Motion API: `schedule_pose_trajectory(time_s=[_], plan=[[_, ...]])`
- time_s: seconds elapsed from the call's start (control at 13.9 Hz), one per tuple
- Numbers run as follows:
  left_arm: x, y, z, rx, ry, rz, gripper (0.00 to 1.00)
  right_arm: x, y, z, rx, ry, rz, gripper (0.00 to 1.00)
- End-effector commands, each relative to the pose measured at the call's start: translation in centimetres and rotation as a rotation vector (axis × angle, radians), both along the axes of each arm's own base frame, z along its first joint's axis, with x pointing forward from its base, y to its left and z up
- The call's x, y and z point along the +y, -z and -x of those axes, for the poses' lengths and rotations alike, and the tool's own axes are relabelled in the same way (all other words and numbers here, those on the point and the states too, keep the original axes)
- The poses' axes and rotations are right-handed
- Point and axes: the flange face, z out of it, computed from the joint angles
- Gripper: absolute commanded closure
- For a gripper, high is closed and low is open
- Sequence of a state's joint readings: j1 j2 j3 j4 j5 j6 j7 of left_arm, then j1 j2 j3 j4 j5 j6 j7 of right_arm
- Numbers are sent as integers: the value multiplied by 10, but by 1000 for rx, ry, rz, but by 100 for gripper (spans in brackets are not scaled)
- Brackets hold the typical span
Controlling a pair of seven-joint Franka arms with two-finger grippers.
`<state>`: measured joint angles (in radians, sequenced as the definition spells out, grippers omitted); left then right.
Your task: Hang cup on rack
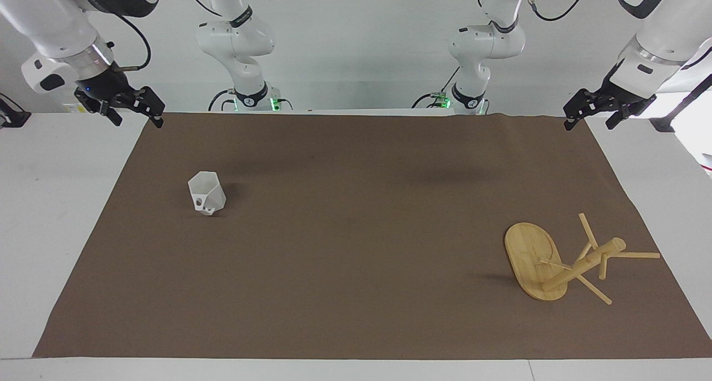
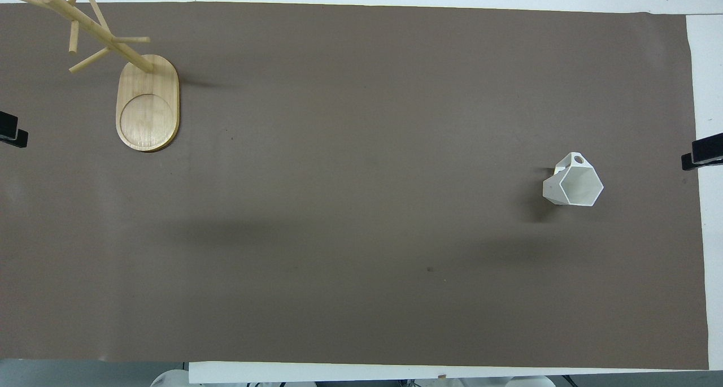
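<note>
The white faceted cup (image 1: 207,192) stands upright on the brown mat toward the right arm's end of the table, its handle pointing away from the robots; it also shows in the overhead view (image 2: 576,183). The bamboo rack (image 1: 529,256) stands on its oval base toward the left arm's end, farther from the robots than the cup, its pegs bare; it also shows in the overhead view (image 2: 148,104). My right gripper (image 1: 136,117) hangs open and empty high over the mat's side edge, about midway along, well apart from the cup. My left gripper (image 1: 588,122) hangs open and empty high over the opposite side edge.
A brown mat (image 1: 356,242) covers most of the white table (image 1: 50,203). In the overhead view only the tips of the left gripper (image 2: 12,131) and the right gripper (image 2: 701,152) show at the frame edges. Both arm bases stand at the robots' edge of the table.
</note>
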<state>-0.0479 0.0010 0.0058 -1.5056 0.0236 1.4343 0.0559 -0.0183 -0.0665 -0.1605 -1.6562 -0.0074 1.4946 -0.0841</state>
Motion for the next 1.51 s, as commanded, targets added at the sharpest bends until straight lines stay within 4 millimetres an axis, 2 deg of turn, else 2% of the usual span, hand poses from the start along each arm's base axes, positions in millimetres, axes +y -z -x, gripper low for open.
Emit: schedule_pose_trajectory(time_s=[0.0,0.36,0.5,0.65,0.79,0.94,1.15,1.23,1.3,1.44], plan=[[-2,-2,7,-14,19,1,0,0,2,1,-5,-17,21,1],[5,-1,8,-3,2,0,0,-4,2,2,-8,-30,-1,1],[4,-1,8,-3,3,0,0,4,3,1,-12,-163,-13,1],[4,-1,8,-3,3,0,0,-7,3,-3,-59,-409,-28,1],[5,-1,8,-3,2,0,0,-32,5,-6,-100,-727,-35,1],[4,-1,8,-3,3,0,0,-64,21,-15,-195,-961,-122,1],[4,-1,8,-3,3,0,0,-112,69,-23,-322,-1181,-285,1],[4,-1,8,-3,3,0,0,-122,84,-25,-386,-1260,-336,1],[5,-1,8,-3,2,0,0,-132,100,-25,-439,-1306,-394,1],[4,-1,8,-3,3,0,0,-155,148,-21,-553,-1363,-553,1]])
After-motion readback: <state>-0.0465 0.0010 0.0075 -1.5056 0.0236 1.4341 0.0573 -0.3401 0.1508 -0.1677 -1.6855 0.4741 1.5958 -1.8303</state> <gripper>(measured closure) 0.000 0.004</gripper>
